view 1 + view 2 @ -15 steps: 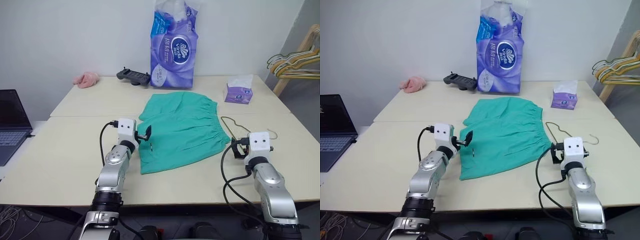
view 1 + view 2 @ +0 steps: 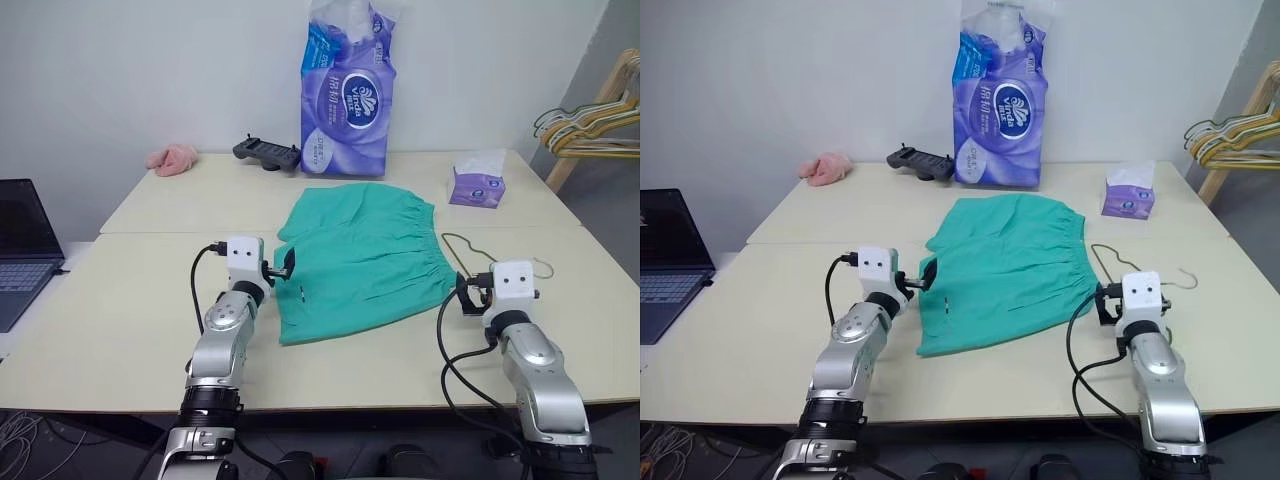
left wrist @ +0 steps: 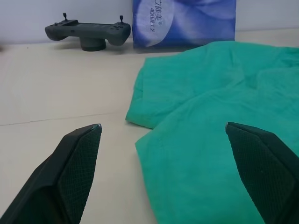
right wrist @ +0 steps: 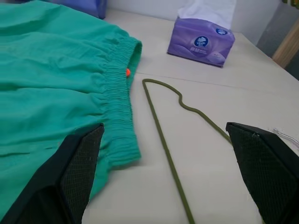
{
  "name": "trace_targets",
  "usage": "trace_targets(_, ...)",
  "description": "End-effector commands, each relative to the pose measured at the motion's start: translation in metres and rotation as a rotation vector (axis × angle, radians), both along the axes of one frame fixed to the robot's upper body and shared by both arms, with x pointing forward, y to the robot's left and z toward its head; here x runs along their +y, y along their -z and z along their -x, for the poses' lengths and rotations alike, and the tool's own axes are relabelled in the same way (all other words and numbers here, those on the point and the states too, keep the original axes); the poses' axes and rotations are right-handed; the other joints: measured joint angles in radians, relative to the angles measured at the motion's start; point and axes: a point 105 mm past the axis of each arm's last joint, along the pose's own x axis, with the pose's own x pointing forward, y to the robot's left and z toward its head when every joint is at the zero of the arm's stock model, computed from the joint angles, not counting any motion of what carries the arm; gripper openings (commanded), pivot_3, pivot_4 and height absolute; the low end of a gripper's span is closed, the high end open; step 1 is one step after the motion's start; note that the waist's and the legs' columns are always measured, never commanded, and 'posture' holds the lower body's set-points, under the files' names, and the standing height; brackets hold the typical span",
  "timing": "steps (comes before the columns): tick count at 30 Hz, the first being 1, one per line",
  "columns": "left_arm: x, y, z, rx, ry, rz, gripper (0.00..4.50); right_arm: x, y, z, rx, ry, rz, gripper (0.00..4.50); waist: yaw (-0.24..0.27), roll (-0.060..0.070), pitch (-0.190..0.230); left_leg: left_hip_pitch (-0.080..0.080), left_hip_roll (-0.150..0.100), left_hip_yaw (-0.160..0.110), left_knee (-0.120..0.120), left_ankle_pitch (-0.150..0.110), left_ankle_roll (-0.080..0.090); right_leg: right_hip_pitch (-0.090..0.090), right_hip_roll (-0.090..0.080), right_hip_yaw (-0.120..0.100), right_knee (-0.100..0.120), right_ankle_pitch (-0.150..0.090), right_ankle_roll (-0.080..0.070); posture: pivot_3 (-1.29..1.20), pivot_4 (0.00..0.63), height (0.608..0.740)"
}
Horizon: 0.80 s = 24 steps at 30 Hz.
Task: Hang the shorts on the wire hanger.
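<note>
The teal-green shorts [image 2: 365, 255] lie flat in the middle of the table, their waistband [image 4: 119, 88] toward the right. The thin wire hanger [image 4: 161, 130] lies flat on the table just right of the waistband, also seen as the hanger [image 2: 458, 243] in the head view. My left gripper [image 2: 289, 264] is open and hovers level at the shorts' left edge, with a leg hem between its fingers [image 3: 77, 158] in the wrist view. My right gripper [image 2: 466, 294] is open, low over the table near the waistband corner, facing the hanger, holding nothing.
A purple toilet-paper pack [image 2: 348, 90] and a black game controller [image 2: 266, 152] stand at the back. A purple tissue box [image 2: 477, 185] sits back right, a pink cloth [image 2: 172, 158] back left. A laptop [image 2: 22, 250] is at the far left; bunched hangers [image 2: 590, 125] hang at the right.
Both arms have shifted slightly to the left. The shorts and the hanger have not moved.
</note>
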Motion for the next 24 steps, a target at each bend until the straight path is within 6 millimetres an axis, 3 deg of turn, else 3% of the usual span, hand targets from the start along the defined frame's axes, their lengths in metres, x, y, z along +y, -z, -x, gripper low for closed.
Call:
trace_targets(1,0.010,-0.017,-0.001,-0.061,-0.022,-0.003,4.50,0.007,-0.014,-0.008,-0.068,-0.021,0.004,4.45,0.008,0.000,0.000,0.000,0.000,0.000,0.000,0.000,0.000,0.000,0.000,0.000,0.000,0.000,0.000,0.03,0.017,0.740)
trace_targets(13,-0.017,-0.017,0.006,-0.038,0.064,0.021,4.50,-0.004,-0.011,0.001,-0.060,-0.015,0.008,4.45,0.026,-0.001,0.001,0.000,0.000,0.000,0.000,0.000,0.000,0.000,0.000,0.000,0.000,0.000,0.000,0.01,0.044,0.740)
trace_targets(24,-0.025,-0.022,0.012,-0.030,0.189,-0.010,4.50,0.000,-0.011,0.008,-0.030,-0.098,0.047,4.45,0.020,0.000,0.006,0.000,0.000,0.000,0.000,0.000,0.000,0.000,0.000,0.000,-0.001,-0.002,0.004,0.00,0.060,0.740)
